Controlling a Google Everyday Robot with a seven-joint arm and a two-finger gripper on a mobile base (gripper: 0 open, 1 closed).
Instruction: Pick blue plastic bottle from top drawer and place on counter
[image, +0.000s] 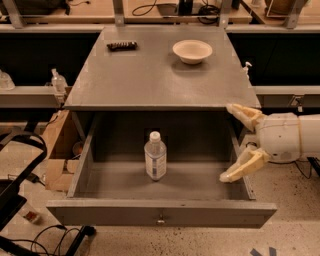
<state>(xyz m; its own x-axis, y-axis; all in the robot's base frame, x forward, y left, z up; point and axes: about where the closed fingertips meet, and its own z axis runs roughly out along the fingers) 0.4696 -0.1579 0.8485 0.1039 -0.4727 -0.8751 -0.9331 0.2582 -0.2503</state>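
Observation:
The blue plastic bottle (155, 156), clear with a white cap and a pale label, stands upright in the middle of the open top drawer (160, 212). The grey counter (150, 75) lies above and behind the drawer. My gripper (229, 142) comes in from the right at the drawer's right wall, with its two cream fingers (243, 165) spread wide apart and nothing between them. It is about a bottle's height to the right of the bottle and does not touch it.
A white bowl (192, 51) and a small dark object (122, 46) sit at the back of the counter. A clear pump-top bottle (57, 81) stands on the left shelf. A cardboard box (56, 145) and cables lie on the floor at the left. Wooden benches run along the back.

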